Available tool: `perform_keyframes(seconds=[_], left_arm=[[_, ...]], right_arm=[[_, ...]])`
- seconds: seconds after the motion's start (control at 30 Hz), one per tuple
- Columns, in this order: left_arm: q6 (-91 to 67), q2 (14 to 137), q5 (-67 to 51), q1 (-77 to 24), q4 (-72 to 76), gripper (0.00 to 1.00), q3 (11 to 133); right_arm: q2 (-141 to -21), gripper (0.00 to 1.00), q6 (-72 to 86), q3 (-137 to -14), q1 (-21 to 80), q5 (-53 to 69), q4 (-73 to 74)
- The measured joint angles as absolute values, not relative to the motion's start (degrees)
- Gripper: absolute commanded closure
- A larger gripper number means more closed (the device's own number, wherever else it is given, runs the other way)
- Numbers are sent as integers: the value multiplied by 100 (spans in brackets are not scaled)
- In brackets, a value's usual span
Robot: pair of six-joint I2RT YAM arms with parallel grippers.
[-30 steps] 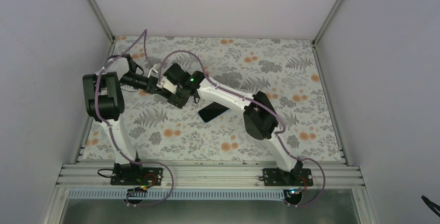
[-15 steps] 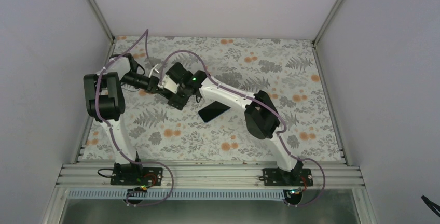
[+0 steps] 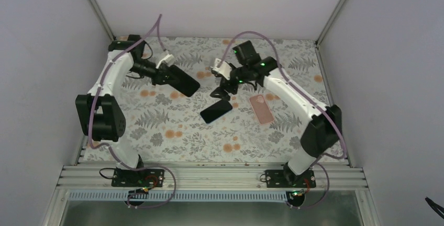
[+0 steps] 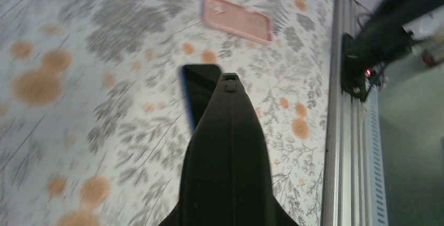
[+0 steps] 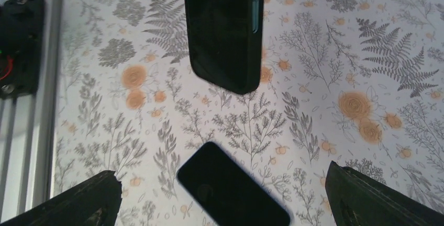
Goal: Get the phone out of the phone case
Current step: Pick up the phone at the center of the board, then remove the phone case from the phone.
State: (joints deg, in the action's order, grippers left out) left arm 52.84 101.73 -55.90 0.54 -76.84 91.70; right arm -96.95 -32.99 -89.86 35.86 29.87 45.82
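The black phone (image 3: 215, 112) lies flat on the floral mat, near the middle. It also shows in the left wrist view (image 4: 199, 92) and the right wrist view (image 5: 230, 189). My left gripper (image 3: 163, 74) is shut on the black phone case (image 3: 180, 81) and holds it in the air, back and left of the phone. The case fills the middle of the left wrist view (image 4: 228, 147) and hangs at the top of the right wrist view (image 5: 225, 27). My right gripper (image 3: 222, 89) is open and empty, just above and behind the phone, with its fingertips (image 5: 78, 202) wide apart.
A pink phone case (image 3: 261, 108) lies flat on the mat to the right of the phone; it also shows in the left wrist view (image 4: 238, 19). A metal rail (image 3: 209, 176) runs along the near edge. Grey walls close in the sides and back.
The two grippers were together at the case left of centre. Now they are apart: the left has lifted away with the black case, the right has swung right and open. The pink case is uncovered.
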Motion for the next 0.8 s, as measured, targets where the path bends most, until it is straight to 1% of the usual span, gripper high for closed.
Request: perform_keyframes(seconds=[0.13,0.23,0.5,0.8], left_arm=[[5511,9712,-5559,-735,-7706,98,9253],[5594,9546,-5561,-1048,-7776,98,9277],[5680,9443,-5478,-1334,-7797,98,9255],[5666,9214,-5378,-1682,-7797,98,9233]], right_arm=[[-9067,0,-3623,-8320,3280,3420,4392],[-8947,0,-3806,-8106,3249,3583,4303],[-9094,1,-4023,-7850,3164,3802,4226],[-9386,1,-4069,-7937,3013,3972,4250]])
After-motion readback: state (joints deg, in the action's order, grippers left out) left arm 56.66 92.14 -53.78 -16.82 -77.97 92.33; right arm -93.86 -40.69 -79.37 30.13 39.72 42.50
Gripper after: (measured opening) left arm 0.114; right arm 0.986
